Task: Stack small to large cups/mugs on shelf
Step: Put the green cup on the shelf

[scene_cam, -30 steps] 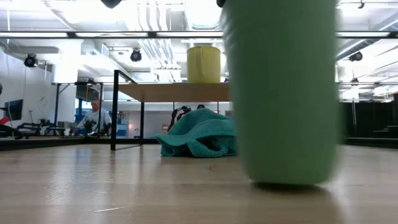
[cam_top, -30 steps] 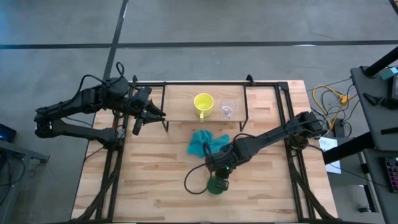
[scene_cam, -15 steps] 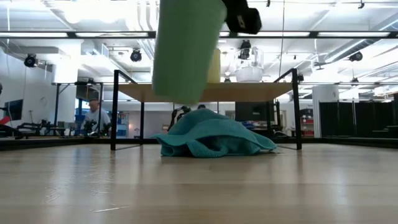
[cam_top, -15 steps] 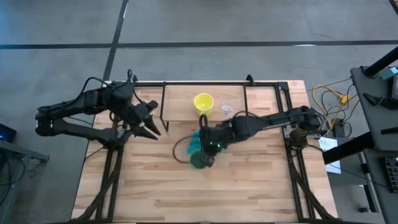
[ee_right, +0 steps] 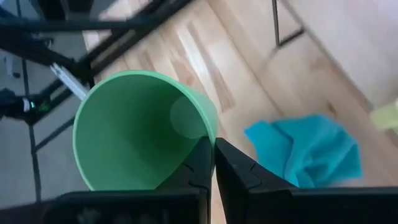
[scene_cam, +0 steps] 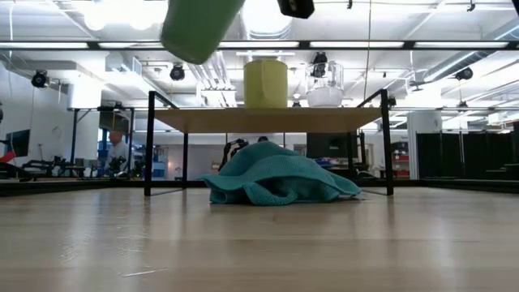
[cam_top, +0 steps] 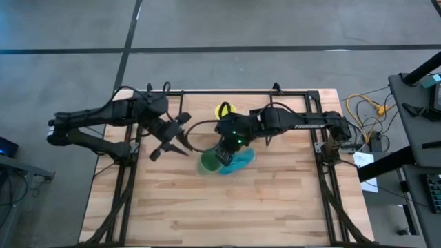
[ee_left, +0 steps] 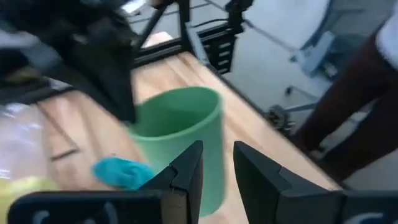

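Observation:
My right gripper is shut on the green cup, which hangs high above the teal cloth in front of the shelf. In the low view the cup is up above shelf height. The yellow mug and the clear glass cup stand on their bases on the shelf plank. In the high view my right arm hides most of the mug. My left gripper is open, just left of the green cup and pointing at it without touching. My right gripper pinches the green cup's wall at the rim, one finger inside the cup and the other outside. The fingers come slanting down from above. The cup is lifted clear and tilted, its base pointing down toward the table's left.
The teal cloth lies bunched on the table just in front of the shelf. Black frame bars run along the table's left and right edges. A person stands beyond the table, and another is in the room behind.
My right gripper has lifted the green cup off the near part of the table, up and toward the far left, over the teal cloth; the cup has tipped. My left gripper has moved toward the table's near side, nearer the cup, and has rolled.

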### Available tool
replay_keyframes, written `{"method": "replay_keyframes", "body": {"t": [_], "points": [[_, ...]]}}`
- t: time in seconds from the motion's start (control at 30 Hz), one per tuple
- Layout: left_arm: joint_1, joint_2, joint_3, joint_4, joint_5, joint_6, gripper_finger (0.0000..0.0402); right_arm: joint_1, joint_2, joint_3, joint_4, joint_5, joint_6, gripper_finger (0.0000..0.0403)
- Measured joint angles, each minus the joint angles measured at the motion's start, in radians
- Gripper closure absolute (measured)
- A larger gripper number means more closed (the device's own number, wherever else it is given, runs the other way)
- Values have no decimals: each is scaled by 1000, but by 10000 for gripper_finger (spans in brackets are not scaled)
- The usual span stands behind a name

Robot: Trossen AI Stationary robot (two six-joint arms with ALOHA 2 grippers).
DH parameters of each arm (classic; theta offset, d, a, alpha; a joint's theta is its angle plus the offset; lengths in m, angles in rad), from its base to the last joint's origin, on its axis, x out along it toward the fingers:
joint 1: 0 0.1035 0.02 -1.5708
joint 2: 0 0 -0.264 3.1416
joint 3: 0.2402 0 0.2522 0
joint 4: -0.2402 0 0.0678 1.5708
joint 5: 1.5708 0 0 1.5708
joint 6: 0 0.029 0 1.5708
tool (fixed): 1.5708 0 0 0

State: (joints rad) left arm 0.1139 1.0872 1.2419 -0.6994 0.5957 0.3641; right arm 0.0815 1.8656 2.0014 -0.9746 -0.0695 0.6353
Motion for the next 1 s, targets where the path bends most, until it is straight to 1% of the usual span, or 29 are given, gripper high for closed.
{"method": "replay_keyframes", "body": {"t": [0.07,0.13,0.23,0.43,0.57,0.67,0.73,0.87,1.0], "points": [[0,14,30,0,-30,46,327,-2,0,0,-39,-18,3,394],[0,25,59,2,-34,94,327,-1,0,-16,-49,-23,8,394],[-2,46,95,-3,-34,115,327,-2,2,-29,-41,-42,11,395],[-37,113,136,-137,-36,170,327,-7,2,-40,-12,-49,10,395],[-84,158,149,-158,-40,231,327,-15,2,-45,-7,-72,9,395],[-114,183,175,-158,-98,271,327,-18,2,-51,-8,-92,11,395],[-125,199,193,-163,-133,280,327,-18,2,-57,-8,-96,11,395],[-135,229,222,-175,-138,281,327,-17,2,-87,0,-125,29,395],[-152,253,230,-179,-138,281,327,-16,2,-117,63,-153,42,395]]}}
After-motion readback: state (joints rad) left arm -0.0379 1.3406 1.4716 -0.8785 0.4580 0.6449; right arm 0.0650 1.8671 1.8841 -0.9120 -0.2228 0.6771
